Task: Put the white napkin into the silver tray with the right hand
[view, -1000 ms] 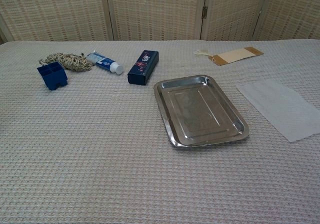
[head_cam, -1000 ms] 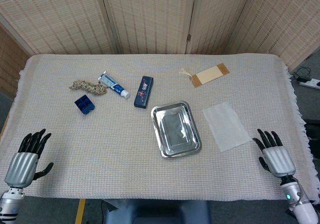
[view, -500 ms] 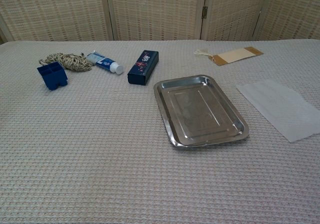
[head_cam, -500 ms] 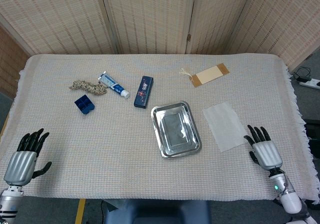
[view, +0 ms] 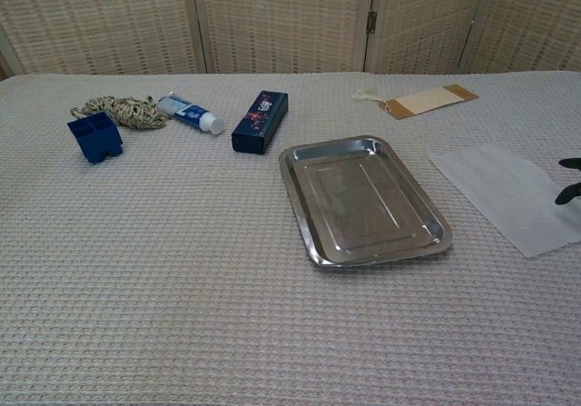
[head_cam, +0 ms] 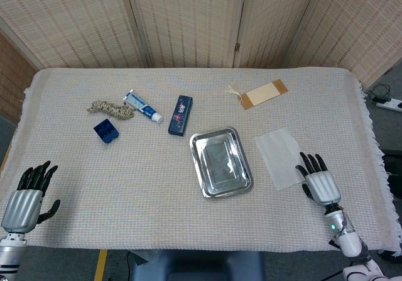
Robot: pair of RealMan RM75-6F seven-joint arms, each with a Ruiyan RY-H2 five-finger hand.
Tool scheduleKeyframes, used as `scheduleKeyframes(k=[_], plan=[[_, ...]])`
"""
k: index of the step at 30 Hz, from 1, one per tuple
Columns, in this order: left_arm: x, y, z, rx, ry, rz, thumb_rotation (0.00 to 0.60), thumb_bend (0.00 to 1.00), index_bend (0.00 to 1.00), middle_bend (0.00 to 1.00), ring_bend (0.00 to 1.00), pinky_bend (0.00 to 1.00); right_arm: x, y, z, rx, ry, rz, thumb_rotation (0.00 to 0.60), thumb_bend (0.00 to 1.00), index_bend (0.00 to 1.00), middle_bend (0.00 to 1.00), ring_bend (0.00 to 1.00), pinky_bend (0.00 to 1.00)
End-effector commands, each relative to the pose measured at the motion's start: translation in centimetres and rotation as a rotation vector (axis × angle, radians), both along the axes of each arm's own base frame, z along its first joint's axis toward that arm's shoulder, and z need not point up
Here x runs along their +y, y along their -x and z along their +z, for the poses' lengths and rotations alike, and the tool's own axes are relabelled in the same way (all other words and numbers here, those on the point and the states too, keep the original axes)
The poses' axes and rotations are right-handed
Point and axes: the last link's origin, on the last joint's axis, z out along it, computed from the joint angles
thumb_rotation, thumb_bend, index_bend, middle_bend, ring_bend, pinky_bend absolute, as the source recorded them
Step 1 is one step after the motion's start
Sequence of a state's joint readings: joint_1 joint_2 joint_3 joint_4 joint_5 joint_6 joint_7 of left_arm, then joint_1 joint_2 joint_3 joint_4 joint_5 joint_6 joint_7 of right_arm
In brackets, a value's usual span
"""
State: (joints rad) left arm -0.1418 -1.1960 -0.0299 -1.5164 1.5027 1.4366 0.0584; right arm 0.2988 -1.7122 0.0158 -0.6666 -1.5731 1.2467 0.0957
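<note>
White napkin [head_cam: 281, 156] seemingly under robot hand [head_cam: 318, 182]

Woven folding screen [head_cam: 188, 20] behind table [head_cam: 157, 218] — beige waffle-weave cloth, fringed edges; grey floor [head_cam: 392, 83], power strip [head_cam: 391, 104] at right.

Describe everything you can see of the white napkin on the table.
The white napkin is a thin, plain, roughly rectangular sheet, lying flat and slightly askew on the woven tablecloth, just right of the silver tray without touching it. The right hand, fingers spread, reaches its near right corner; actual contact cannot be told.
</note>
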Motion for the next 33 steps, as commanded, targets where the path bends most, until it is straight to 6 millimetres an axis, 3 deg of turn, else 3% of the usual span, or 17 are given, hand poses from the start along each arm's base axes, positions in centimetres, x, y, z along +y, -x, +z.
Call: scheduleKeyframes(k=[1, 17, 24, 33], plan=[[0.0, -0.1, 0.0, -0.002, 0.0, -0.001, 0.6, 0.42, 0.0, 0.0, 0.0, 0.0, -0.3, 0.0, -0.1, 0.007, 0.003, 0.001, 0.6, 0.47, 0.27, 0.0, 0.0, 0.0], [-0.2, -0.3, 0.3, -0.018, -0.013, -0.027, 0.6, 0.43, 0.0, 0.0, 0.0, 0.0, -1.5, -1.3, -1.6, 0.0, 0.009, 0.049, 0.6, 0.47, 0.33, 0.0, 0.0, 0.0], [-0.2, -0.2, 0.4, -0.016, -0.015, -0.02, 0.6, 0.43, 0.0, 0.0, 0.0, 0.0, -1.7, -0.9, -1.5, 0.013, 0.008, 0.03, 0.6, 0.47, 0.33, 0.0, 0.0, 0.0], [-0.2, -0.2, 0.4, -0.012, -0.017, -0.019, 0.6, 0.43, 0.0, 0.0, 0.0, 0.0, -2.1, -1.3, -2.2, 0.025, 0.001, 0.044, 0.6, 0.47, 0.49, 0.04, 0.0, 0.0]])
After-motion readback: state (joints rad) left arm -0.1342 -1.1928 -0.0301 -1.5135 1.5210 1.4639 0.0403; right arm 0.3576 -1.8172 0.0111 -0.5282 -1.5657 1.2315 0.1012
